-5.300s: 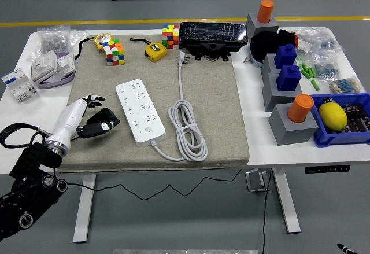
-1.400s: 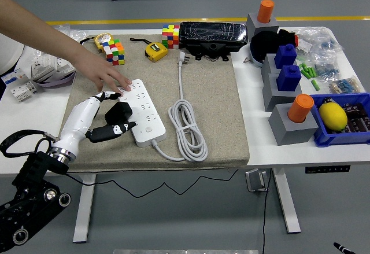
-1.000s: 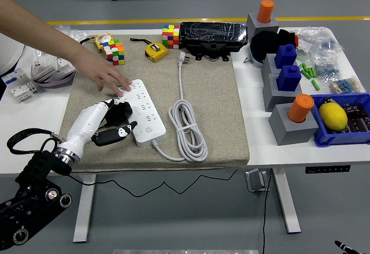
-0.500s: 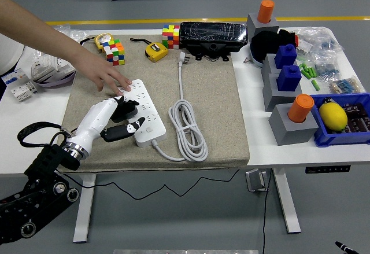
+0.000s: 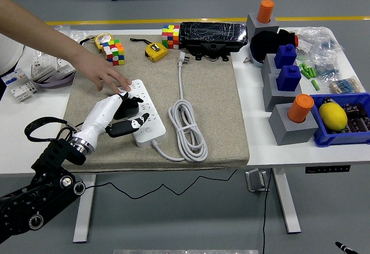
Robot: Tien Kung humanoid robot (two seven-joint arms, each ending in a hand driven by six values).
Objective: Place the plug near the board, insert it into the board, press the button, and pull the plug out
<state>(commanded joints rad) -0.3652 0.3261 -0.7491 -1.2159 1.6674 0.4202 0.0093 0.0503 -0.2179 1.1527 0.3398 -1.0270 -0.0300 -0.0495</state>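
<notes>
A white power strip [image 5: 149, 115] lies on the grey mat [image 5: 214, 103], its white cable [image 5: 188, 125] coiled to the right and ending in a white plug [image 5: 184, 58] near the mat's far edge. My left hand [image 5: 127, 120], white with black fingers, is shut on a black plug [image 5: 128, 107]. It holds the plug over the strip's left side, at the sockets. Whether the pins are in a socket is hidden by the hand. A person's hand [image 5: 107, 76] reaches in from the upper left and presses its fingertips on the strip's far end.
Two colour cubes [image 5: 114, 52] [image 5: 170, 36], a yellow tape measure [image 5: 155, 51] and a black box [image 5: 213, 37] line the mat's far edge. Grey blocks with orange and blue pieces [image 5: 295, 115] and a blue bin [image 5: 342, 120] stand at the right. White electrical parts [image 5: 40, 72] sit far left.
A person's hand has come in and holds down the strip's far end. My left hand has carried the black plug rightwards and forwards, from beside the strip to over its sockets.
</notes>
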